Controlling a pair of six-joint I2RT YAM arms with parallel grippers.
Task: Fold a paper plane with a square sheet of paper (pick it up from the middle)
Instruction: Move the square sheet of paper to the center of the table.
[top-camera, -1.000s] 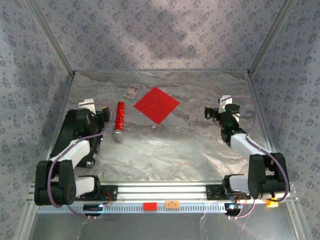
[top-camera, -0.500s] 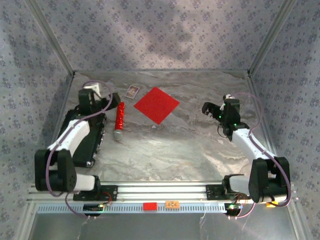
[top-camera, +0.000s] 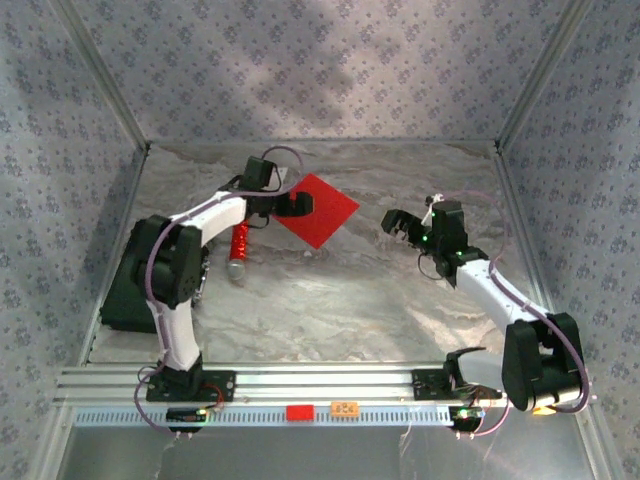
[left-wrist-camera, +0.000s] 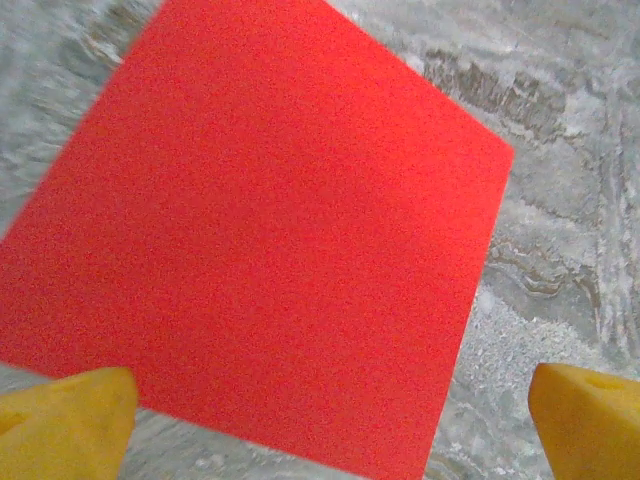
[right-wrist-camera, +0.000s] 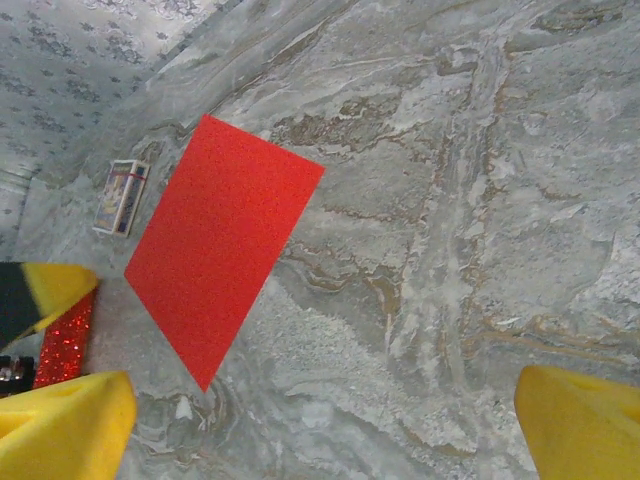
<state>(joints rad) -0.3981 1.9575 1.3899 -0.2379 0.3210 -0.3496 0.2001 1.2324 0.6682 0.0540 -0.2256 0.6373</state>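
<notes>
Left tool (top-camera: 296, 203), wide apart, above red paper's (top-camera: 322, 215) left corner a little beyond bench's (top-camera: 330, 300) middle; right tool (top-camera: 392, 224), apart too, farther.

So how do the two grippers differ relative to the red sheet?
The left gripper hangs over the left corner of the square sheet of paper; the right gripper sits apart from it, over bare table to its right. The left gripper points rightward at the sheet, the right gripper leftward. Both are open, holding nothing.
</notes>
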